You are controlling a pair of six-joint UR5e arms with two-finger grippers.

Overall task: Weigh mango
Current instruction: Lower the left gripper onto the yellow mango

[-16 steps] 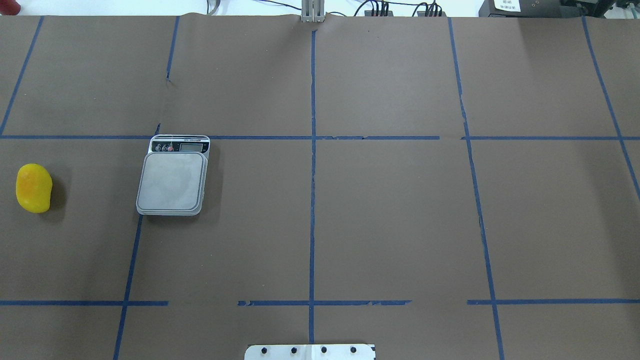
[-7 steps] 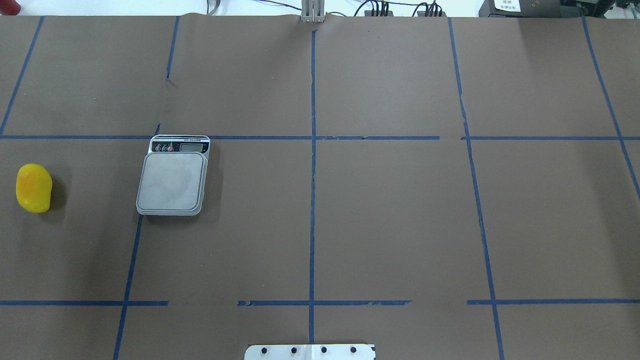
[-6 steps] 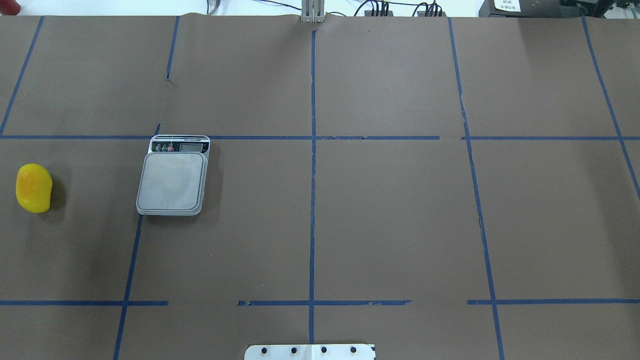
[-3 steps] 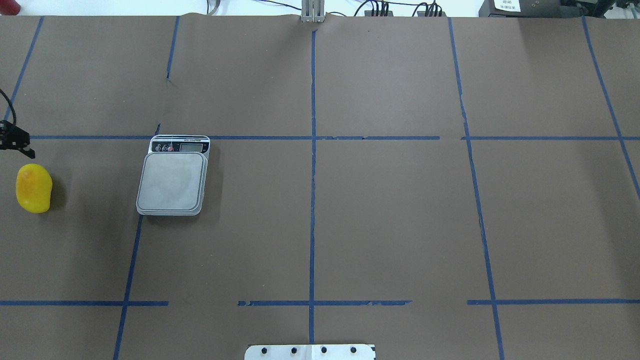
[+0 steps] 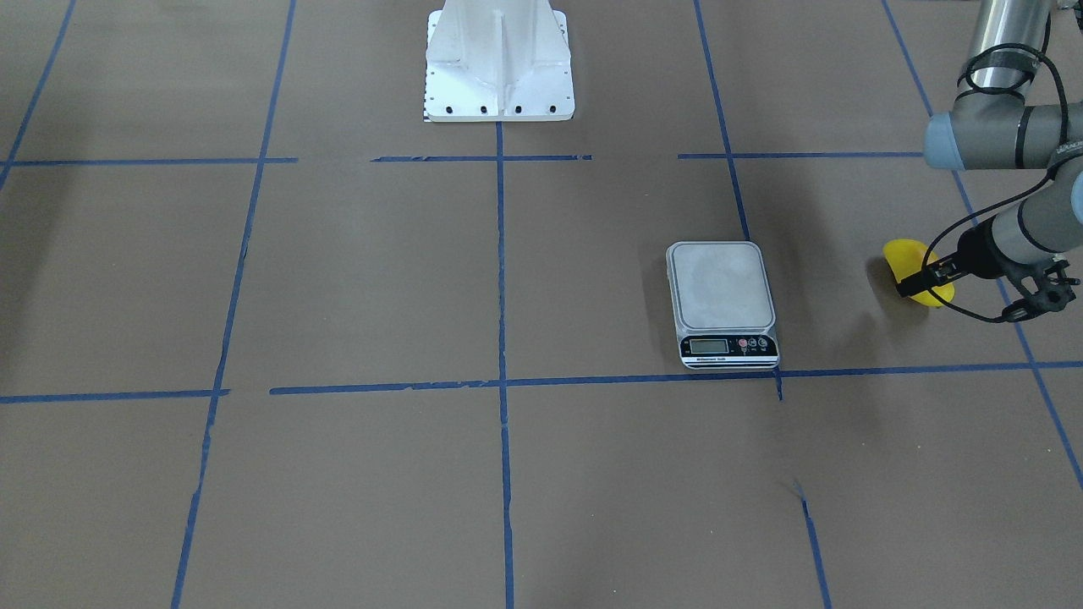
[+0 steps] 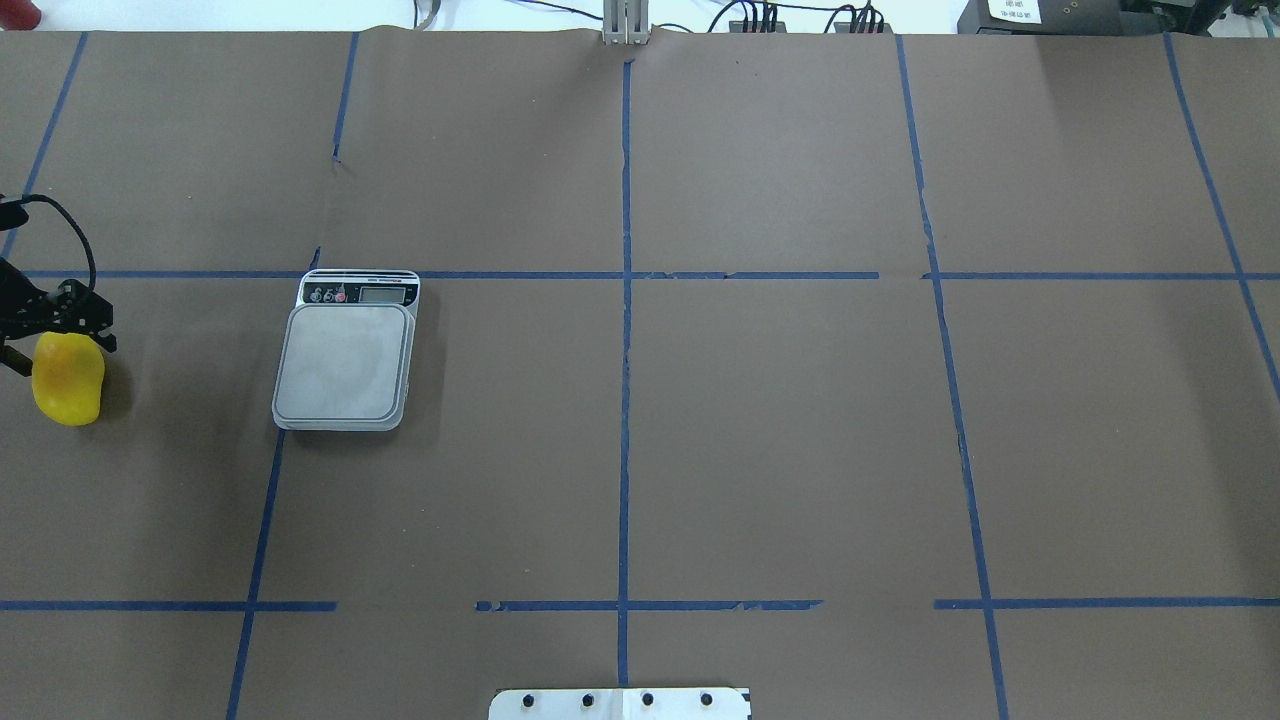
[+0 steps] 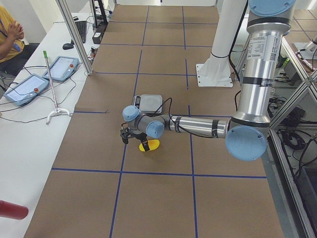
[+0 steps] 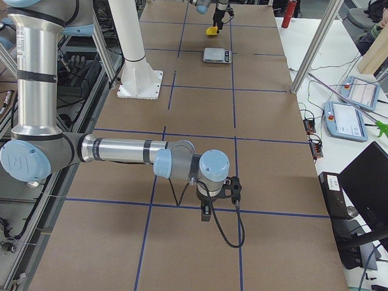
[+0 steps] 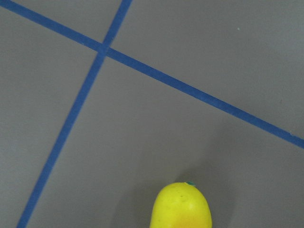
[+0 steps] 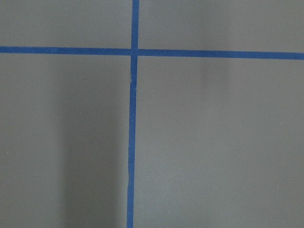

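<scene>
The yellow mango [image 6: 68,385] lies on the brown table at its far left; it also shows in the front view [image 5: 898,255], the left side view [image 7: 150,145] and the left wrist view [image 9: 181,206]. The grey scale [image 6: 345,360] sits to its right with a bare platform [image 5: 721,286]. My left gripper [image 5: 909,286] hangs over the mango's far end, and it is open. My right gripper [image 8: 206,212] shows only in the right side view, well above bare table, open.
Blue tape lines [image 6: 625,300] divide the brown table cover. The white robot base plate [image 5: 499,68] stands at the near middle edge. Tablets and cables [image 7: 25,87] lie on the white side table beyond the far edge, where a person sits.
My left arm has come in from the left edge and moved over the mango's far end. The mango and the scale have not moved.
</scene>
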